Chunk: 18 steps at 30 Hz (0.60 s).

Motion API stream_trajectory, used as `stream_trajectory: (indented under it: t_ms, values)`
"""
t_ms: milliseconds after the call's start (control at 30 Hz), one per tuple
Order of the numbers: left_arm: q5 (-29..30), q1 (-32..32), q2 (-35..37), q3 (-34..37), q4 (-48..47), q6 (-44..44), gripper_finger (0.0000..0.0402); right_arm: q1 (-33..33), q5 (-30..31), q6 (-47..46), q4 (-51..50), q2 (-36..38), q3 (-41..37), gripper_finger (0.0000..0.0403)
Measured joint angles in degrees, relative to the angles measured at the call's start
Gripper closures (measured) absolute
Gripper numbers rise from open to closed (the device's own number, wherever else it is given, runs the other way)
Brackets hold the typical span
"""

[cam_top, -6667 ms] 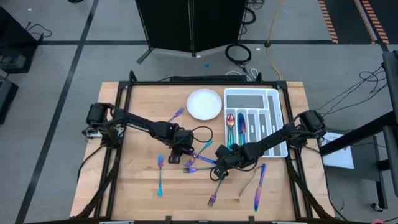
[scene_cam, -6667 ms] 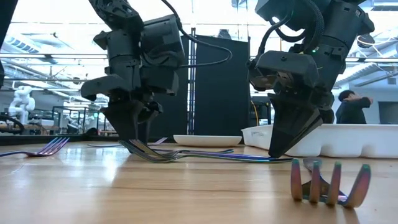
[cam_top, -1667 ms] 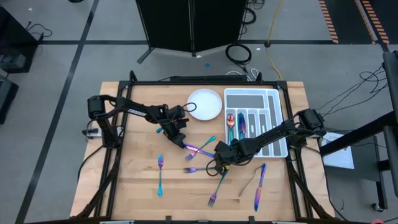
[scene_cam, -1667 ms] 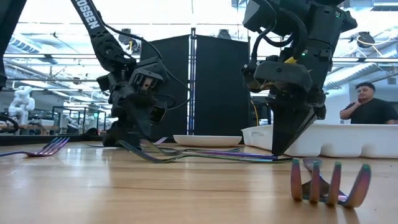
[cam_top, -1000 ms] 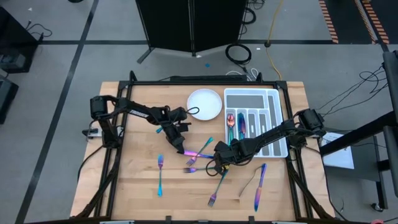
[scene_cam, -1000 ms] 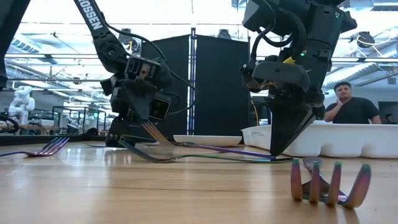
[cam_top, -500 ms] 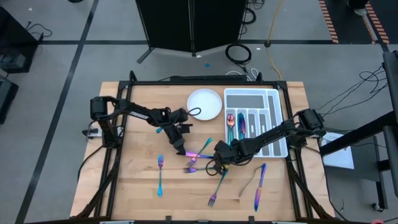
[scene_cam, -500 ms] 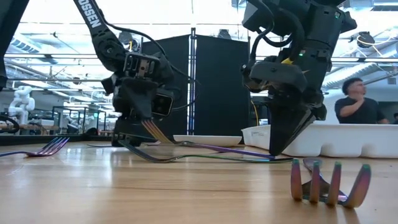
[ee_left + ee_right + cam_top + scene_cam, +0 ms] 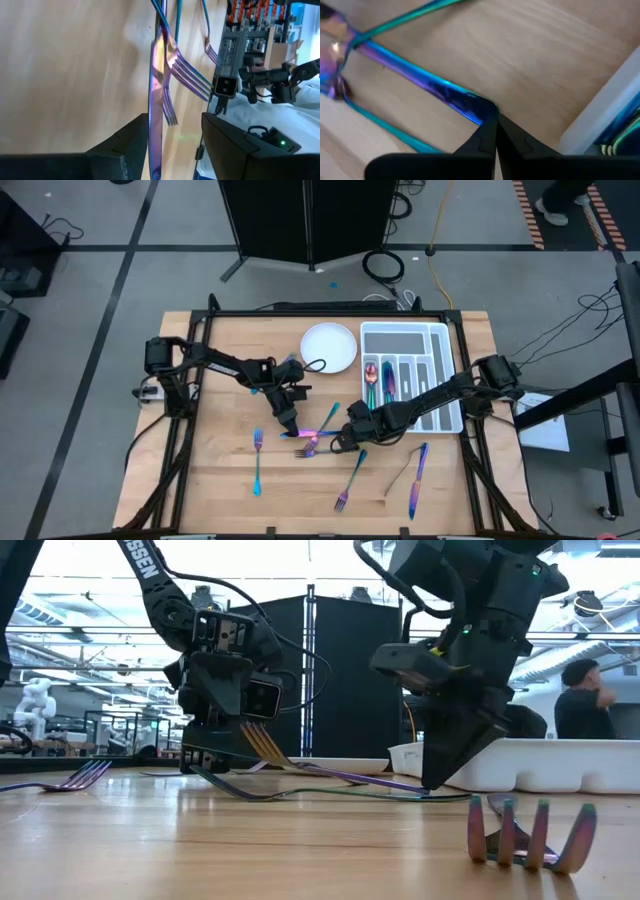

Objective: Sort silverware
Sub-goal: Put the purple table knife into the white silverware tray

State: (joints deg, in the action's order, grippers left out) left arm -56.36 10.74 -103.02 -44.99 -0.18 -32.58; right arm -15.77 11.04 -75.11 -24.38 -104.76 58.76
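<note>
At table centre, the left gripper (image 9: pixel 288 423) has one end of a purple knife (image 9: pixel 156 95) between its part-spread fingers. The right gripper (image 9: pixel 345 440), fingers pinched shut, clamps the knife's other end at about 3 o'clock from the left. Other silverware (image 9: pixel 352 477) lies loose toward 6 o'clock, the cutlery tray (image 9: pixel 440 332) toward 1 o'clock. With only the right arm gripping the knife, an uncoordinated pull could twist it free or drag it through neighbouring pieces.

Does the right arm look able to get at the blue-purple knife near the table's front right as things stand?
Probably yes: the knife lies flat and uncovered near that arm. The right gripper, shut, now touches another knife, which is between the left gripper's fingers.
</note>
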Motion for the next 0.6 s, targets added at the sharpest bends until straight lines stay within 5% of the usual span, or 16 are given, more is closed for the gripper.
stream_trajectory:
  t_ms: [600]
  values:
    - [1.95,-5.34,0.03,-0.09,2.96,-4.57,0.0218,0.13,0.4,-6.94,10.26,-3.66,0.36,0.0402]
